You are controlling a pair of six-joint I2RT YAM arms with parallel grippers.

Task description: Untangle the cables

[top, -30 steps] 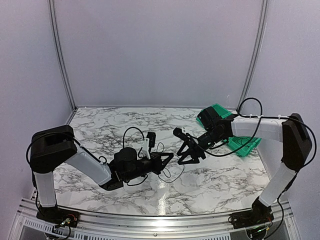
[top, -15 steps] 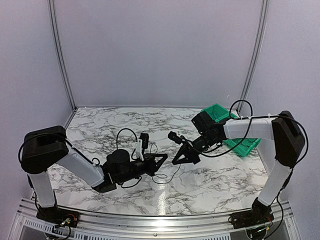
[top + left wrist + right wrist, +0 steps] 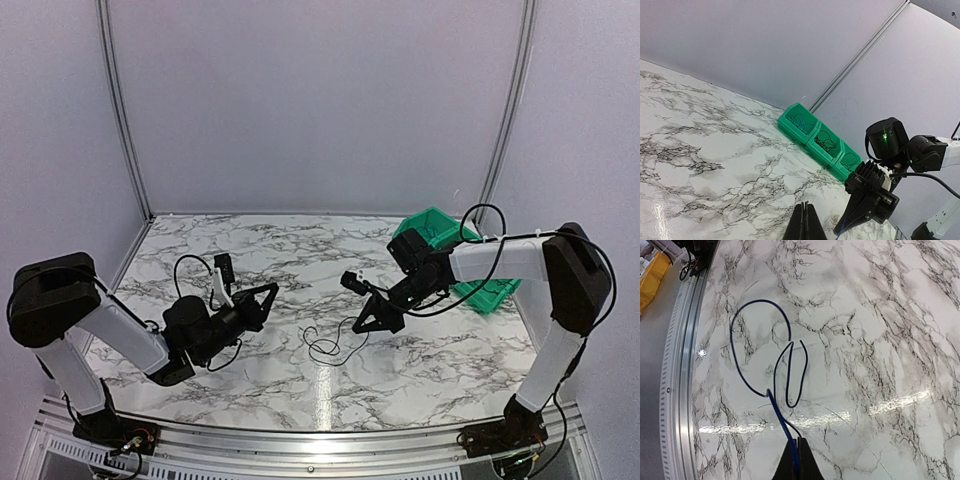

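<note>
Right gripper (image 3: 796,460): fingers clamped partway along the cable (image 3: 782,425).
Cable: loose loops lying on the marble table (image 3: 200,250), just toward 6 o'clock of its centre, at 8 o'clock from the right gripper.
Left gripper (image 3: 805,224): fingers pressed together, at 9 o'clock from the loops, apart from them.
Green bin (image 3: 438,219): at 2 o'clock, coils inside.

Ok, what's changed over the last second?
The left gripper pulled back to the left, away from the middle, fingers shut. The right gripper moved down a little and closed on the blue cable, whose loops lie on the table. The green bin has not moved.
</note>
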